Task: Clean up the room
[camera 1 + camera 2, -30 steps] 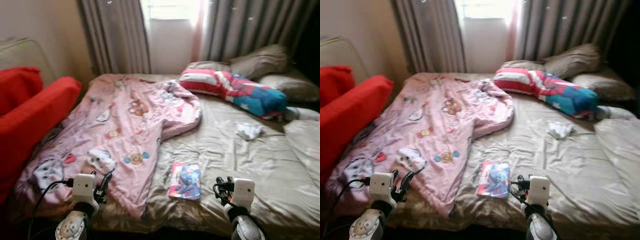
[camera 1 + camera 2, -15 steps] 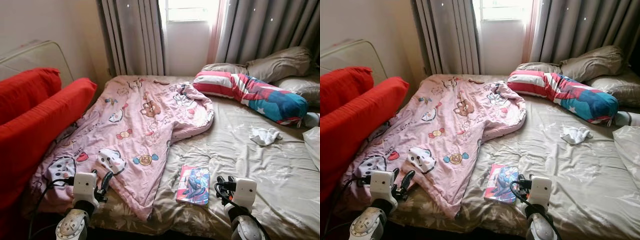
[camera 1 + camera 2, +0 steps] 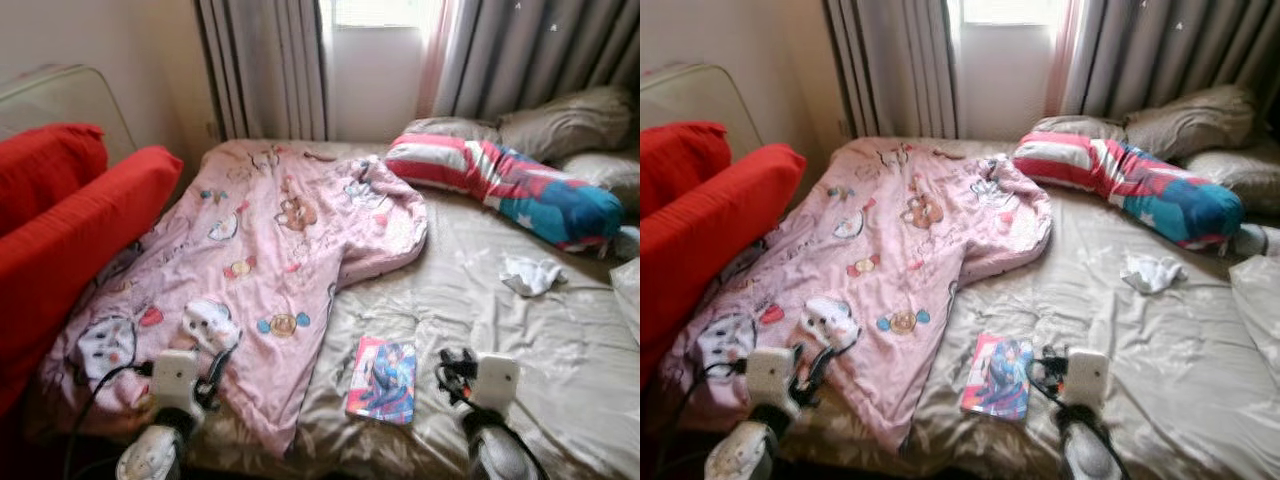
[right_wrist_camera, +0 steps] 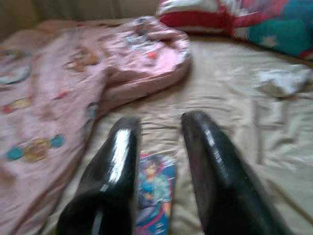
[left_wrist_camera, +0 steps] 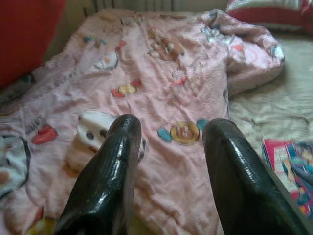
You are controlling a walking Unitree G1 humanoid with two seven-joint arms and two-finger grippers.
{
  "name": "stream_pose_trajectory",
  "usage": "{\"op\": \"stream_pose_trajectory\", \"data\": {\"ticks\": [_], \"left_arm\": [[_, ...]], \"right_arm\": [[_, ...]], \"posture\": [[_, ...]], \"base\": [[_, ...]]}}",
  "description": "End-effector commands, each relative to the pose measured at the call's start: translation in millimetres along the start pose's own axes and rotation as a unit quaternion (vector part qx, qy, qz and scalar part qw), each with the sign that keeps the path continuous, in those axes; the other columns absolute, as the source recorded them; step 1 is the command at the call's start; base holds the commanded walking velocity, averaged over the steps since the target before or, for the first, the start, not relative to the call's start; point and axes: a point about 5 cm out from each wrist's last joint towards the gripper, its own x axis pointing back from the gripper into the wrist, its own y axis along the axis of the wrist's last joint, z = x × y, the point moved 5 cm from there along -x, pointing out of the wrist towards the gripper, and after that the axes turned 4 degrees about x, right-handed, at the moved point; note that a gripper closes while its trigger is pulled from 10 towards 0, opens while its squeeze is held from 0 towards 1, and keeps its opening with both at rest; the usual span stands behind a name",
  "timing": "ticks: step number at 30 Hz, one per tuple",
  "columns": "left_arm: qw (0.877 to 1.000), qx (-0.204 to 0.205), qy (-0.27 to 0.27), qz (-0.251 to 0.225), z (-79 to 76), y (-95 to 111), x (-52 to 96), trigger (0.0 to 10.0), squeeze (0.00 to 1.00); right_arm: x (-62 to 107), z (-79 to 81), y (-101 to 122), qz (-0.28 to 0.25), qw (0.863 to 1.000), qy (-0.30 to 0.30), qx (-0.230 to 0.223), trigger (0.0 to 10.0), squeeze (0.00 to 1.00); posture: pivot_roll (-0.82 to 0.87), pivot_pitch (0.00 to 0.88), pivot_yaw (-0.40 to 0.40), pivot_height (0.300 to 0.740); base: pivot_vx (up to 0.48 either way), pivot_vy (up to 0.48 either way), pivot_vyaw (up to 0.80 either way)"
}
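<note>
Both grippers, left point(image 5: 168, 147) and right point(image 4: 156, 134), hover empty, fingers apart; comic book point(image 3: 383, 378) just beyond the right.

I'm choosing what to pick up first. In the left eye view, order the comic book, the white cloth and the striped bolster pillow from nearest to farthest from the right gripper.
1. Comic book, just to the left of the right gripper, on the bed's near edge.
2. White cloth, farther up the sheet, toward the right.
3. Striped bolster pillow, at the head of the bed, by the curtains.

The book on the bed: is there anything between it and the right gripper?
Nothing visible. The book lies flat on bare sheet just ahead of the open right gripper; the pink blanket ends beside it.
</note>
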Motion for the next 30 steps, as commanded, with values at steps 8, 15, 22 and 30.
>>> {"op": "stream_pose_trajectory", "data": {"ticks": [8, 15, 22, 30], "left_arm": [[1.000, 0.002, -0.001, -0.005, -3.1, 1, 0.1, 10.0, 0.00], [1.000, 0.003, -0.004, -0.005, -5.3, 1, 0.4, 10.0, 0.00], [1.000, 0.012, 0.000, -0.003, -10.4, -3, 3.9, 10.0, 0.00], [1.000, 0.030, 0.005, -0.001, -19.2, -11, 13.7, 10.0, 0.00]], "right_arm": [[2.9, -2.9, 0, 0.000, 1.000, -0.003, 0.000, 10.0, 0.00], [3.8, -5.2, -1, 0.002, 1.000, -0.004, 0.000, 10.0, 0.00], [5.3, -7.6, -1, 0.004, 1.000, 0.003, 0.013, 10.0, 0.00], [5.6, -14.6, 4, 0.000, 0.999, 0.017, 0.043, 10.0, 0.00]], "posture": [[-0.06, 0.060, 0.033, 0.740], [-0.07, 0.062, 0.033, 0.740], [-0.06, 0.063, 0.008, 0.740], [-0.05, 0.072, -0.020, 0.740]], "base": [[0.288, 0.000, 0.00], [0.295, 0.000, 0.00], [0.164, 0.000, 0.00], [0.000, 0.000, 0.00]]}}
